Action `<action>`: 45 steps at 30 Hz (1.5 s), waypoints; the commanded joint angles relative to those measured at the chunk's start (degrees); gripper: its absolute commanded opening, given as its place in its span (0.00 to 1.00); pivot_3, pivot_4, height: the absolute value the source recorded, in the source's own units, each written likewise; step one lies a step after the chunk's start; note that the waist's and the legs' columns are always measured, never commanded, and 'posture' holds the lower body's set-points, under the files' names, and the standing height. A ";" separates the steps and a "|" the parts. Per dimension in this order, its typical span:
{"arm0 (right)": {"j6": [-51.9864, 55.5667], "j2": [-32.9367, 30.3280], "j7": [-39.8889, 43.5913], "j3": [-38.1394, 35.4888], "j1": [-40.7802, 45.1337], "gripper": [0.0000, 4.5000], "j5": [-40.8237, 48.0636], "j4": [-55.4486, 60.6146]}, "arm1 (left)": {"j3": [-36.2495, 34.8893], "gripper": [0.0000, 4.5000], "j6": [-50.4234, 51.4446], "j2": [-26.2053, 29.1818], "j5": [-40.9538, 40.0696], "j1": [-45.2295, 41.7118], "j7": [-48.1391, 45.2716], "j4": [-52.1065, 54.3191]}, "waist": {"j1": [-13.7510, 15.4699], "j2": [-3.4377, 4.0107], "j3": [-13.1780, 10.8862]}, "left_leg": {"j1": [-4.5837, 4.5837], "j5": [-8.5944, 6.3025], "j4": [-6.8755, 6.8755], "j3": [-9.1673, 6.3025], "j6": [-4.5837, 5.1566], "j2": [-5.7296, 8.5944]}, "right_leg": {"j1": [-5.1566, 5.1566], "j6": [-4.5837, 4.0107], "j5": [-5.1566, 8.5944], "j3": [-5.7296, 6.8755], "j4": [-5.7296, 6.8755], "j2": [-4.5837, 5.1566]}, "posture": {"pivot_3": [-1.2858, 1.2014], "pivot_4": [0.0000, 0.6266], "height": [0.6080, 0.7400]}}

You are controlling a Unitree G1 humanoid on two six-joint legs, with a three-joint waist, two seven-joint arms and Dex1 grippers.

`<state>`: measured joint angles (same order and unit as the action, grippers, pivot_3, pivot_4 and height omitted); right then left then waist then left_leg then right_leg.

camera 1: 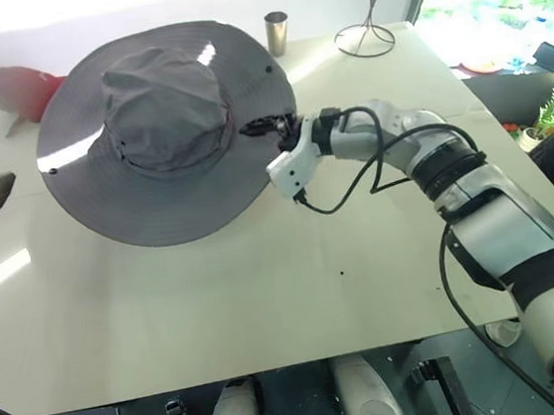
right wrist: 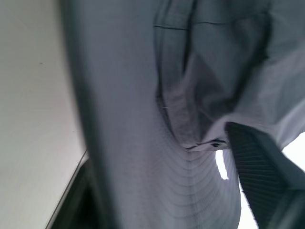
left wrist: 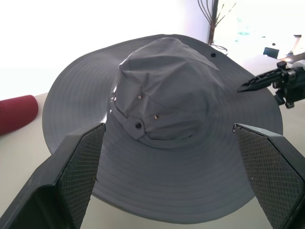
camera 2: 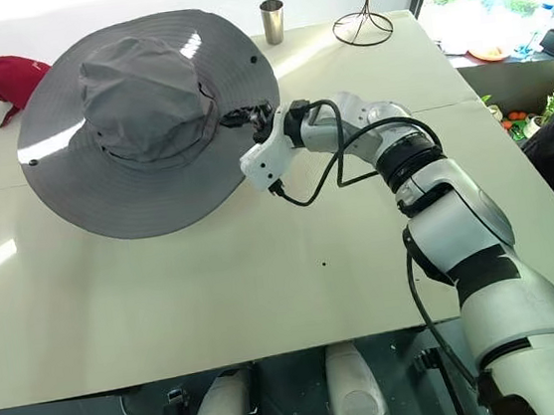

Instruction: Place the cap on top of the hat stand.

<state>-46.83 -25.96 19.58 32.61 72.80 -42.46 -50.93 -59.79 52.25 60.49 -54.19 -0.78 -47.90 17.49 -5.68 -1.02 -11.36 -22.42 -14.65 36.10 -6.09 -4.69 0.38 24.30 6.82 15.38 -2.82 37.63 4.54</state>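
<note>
The cap (camera 1: pixel 161 110), a grey wide-brimmed hat, sits crown-up at the far left of the table, its crown raised and full. The hat stand is hidden; I cannot tell whether it is under the cap. My right gripper (camera 1: pixel 260 124) reaches to the cap's right brim edge, pointing left. In the right wrist view its fingers (right wrist: pixel 257 167) stand wide apart with the brim between them, so it is open. My left gripper (left wrist: pixel 167 129) is open to the left of the cap, its two meshed pads (left wrist: pixel 78 176) spread wide and touching nothing.
A red cap (camera 1: pixel 19 92) lies at the far left corner behind the grey one. A metal cup (camera 1: pixel 277 32) and a tall wire stand on a ring base (camera 1: pixel 367 27) stand at the back. The pale table (camera 1: pixel 267 299) stretches toward me.
</note>
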 commanded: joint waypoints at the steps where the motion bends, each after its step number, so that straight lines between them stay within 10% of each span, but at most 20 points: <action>1: 0.18 -0.55 0.75 -3.32 1.58 0.99 3.81 2.22 | -1.97 1.00 -1.07 0.16 0.05 -0.02 0.10 0.52 | 0.01 0.00 0.00 | 0.00 0.00 0.00 0.00 0.00 0.00 | 0.00 0.00 0.00 0.00 0.00 0.00 | 0.52 0.24 1.00; 10: 0.88 -0.24 2.08 -5.16 0.62 0.94 7.37 3.87 | -0.33 1.00 -2.04 0.36 0.16 -0.95 0.11 -0.66 | 0.01 0.00 0.00 | 0.00 0.00 0.00 0.00 0.00 0.00 | 0.00 0.00 0.00 0.00 0.00 0.00 | 0.52 0.24 1.00; 19: 1.99 -0.36 8.53 -4.97 -1.17 0.01 10.02 3.78 | 0.70 1.00 -2.97 0.49 0.34 -1.57 0.21 -1.46 | 0.00 0.00 0.00 | 0.00 0.00 0.00 0.00 0.00 0.00 | 0.00 0.00 0.00 0.00 0.00 0.00 | 0.52 0.24 1.00; 28: 7.43 3.75 18.60 -7.74 -7.21 0.01 19.93 6.14 | 0.86 1.00 -3.34 0.58 0.82 -1.67 -0.06 -1.79 | 0.00 0.01 0.00 | 0.00 0.00 0.00 0.00 0.00 0.00 | 0.00 0.00 0.00 0.00 0.01 0.00 | 0.52 0.24 1.00; 37: 8.23 4.04 11.28 -7.39 -7.08 0.01 14.61 8.11 | 1.06 1.00 -3.80 0.78 1.73 -1.55 -0.77 -2.05 | 0.04 0.01 0.00 | 0.00 0.00 0.01 0.00 0.00 0.00 | 0.01 0.00 0.00 0.00 0.01 -0.01 | 0.52 0.24 1.00; 45: 7.59 2.04 15.39 -8.52 -8.07 0.76 17.70 12.19 | 1.49 1.00 -4.15 0.40 2.65 -0.79 -1.57 -1.69 | 0.06 0.00 0.00 | 0.00 0.00 0.01 0.00 0.00 0.00 | 0.01 0.00 0.00 0.00 0.01 0.00 | 0.52 0.24 1.00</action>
<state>-38.21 -23.29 34.73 25.68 63.73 -25.81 -41.85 -57.28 49.39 60.46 -51.82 -1.76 -48.97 15.25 -5.61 -1.01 -11.37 -22.42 -14.65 36.11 -6.09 -4.69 0.38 24.31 6.82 15.38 -2.82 37.65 4.54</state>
